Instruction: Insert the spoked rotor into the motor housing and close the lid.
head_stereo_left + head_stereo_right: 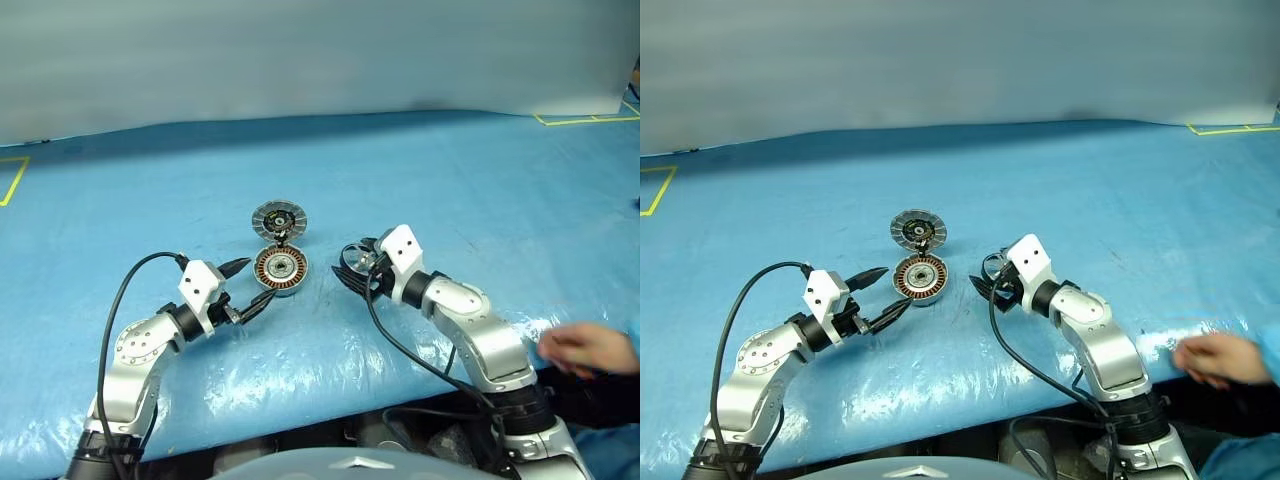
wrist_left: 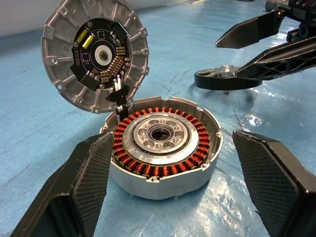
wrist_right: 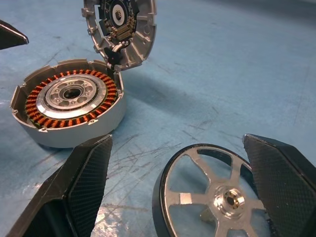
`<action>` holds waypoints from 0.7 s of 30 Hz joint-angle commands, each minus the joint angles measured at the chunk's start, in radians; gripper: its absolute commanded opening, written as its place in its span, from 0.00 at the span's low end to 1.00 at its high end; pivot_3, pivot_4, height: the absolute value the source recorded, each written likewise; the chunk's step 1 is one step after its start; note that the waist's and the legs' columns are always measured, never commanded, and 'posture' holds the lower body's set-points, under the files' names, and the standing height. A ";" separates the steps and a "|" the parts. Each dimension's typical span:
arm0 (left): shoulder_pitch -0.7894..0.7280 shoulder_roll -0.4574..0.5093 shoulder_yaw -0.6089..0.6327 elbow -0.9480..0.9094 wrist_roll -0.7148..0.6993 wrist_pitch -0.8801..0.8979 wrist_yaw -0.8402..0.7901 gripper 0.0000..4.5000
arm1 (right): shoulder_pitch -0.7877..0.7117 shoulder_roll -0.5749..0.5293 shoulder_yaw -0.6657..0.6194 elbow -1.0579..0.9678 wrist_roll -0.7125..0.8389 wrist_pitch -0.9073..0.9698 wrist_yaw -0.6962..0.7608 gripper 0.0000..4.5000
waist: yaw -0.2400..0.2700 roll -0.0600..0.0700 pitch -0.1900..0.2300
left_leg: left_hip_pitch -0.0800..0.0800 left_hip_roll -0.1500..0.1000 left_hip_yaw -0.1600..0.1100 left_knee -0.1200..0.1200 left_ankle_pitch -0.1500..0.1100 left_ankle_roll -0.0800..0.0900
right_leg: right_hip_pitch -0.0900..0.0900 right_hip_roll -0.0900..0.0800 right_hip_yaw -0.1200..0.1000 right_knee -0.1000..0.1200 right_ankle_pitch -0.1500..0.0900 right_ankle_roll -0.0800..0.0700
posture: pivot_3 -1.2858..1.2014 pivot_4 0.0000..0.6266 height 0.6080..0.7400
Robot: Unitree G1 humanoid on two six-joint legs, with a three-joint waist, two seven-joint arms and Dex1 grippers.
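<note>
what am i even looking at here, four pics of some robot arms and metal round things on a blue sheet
It is a two-armed humanoid robot. Two pictures come from cameras on its head, looking down over its arms; two come from a camera on each wrist. On the blue table cover sits a motor housing with copper windings, its lid hinged open. The left gripper stands open around the housing. The right gripper stands open around a spoked rotor lying flat, holding nothing. A person's hand rests at the right edge.
</note>
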 commanded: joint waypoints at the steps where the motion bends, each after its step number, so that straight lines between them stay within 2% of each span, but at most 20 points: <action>1: -0.014 -0.003 0.003 -0.010 0.001 -0.020 0.006 0.92 | -0.035 -0.030 -0.024 -0.013 -0.010 -0.020 0.011 1.00 | 0.000 0.000 0.000 | 0.000 0.000 0.000 0.000 0.000 0.000 | 0.000 0.000 0.000 0.000 0.000 0.000 | 0.52 0.24 1.00; 10: -0.027 0.001 -0.005 -0.002 0.002 -0.013 -0.004 0.92 | -0.175 -0.327 0.060 0.035 -0.048 -0.010 0.309 1.00 | -0.001 0.000 0.000 | 0.000 -0.001 0.000 0.000 0.000 0.001 | 0.000 0.000 0.000 0.000 0.000 0.000 | 0.52 0.24 1.00; 16: -0.042 -0.014 -0.024 0.010 0.010 -0.017 0.000 0.92 | -0.354 -0.326 0.150 0.238 -0.124 -0.040 0.386 1.00 | -0.001 0.000 0.000 | 0.000 0.000 0.000 0.000 0.000 0.001 | 0.000 0.000 0.001 0.000 0.000 0.000 | 0.52 0.24 1.00; 21: -0.027 -0.018 -0.023 0.000 0.013 -0.022 0.008 0.92 | -0.411 -0.311 0.220 0.310 -0.168 -0.082 0.456 1.00 | 0.001 0.000 0.000 | 0.000 0.000 0.001 0.000 -0.001 0.002 | 0.000 0.000 0.000 -0.001 0.003 0.005 | 0.52 0.24 1.00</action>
